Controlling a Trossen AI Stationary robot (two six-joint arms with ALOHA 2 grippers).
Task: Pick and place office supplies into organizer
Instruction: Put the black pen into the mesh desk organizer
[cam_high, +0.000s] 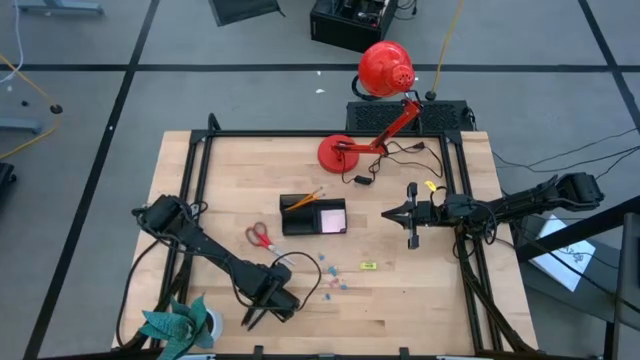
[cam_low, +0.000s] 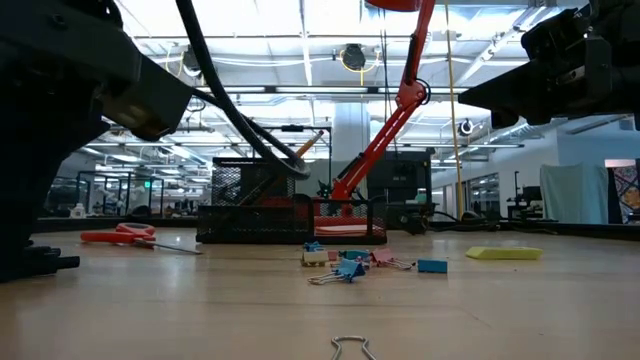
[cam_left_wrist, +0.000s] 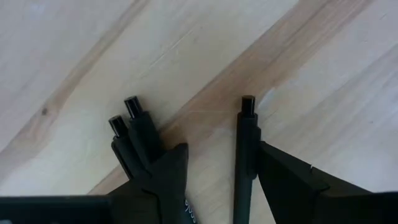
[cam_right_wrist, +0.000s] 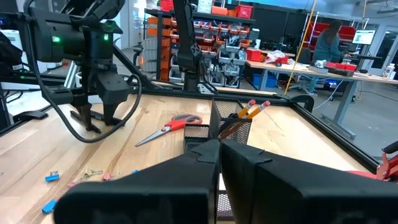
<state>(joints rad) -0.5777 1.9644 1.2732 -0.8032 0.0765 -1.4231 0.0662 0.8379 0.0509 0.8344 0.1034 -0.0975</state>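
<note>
Below, left gripper (cam_left_wrist: 211, 180) half open over slim matte-black pens (cam_left_wrist: 140, 127), seemingly untouched, on pale grained wood table (cam_left_wrist: 74, 50); right gripper (cam_high: 390, 214) closed, empty.

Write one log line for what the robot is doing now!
left claw: open over pens | right claw: shut, empty, beside organizer | scissors: on table

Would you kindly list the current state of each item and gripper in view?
left gripper: open, down over three dark pens lying on the table
right gripper: shut, empty, beside the organizer
organizer: holds pencils and pink notepad
scissors: lying flat, closed
binder clips: scattered loose
lamp: standing
</note>
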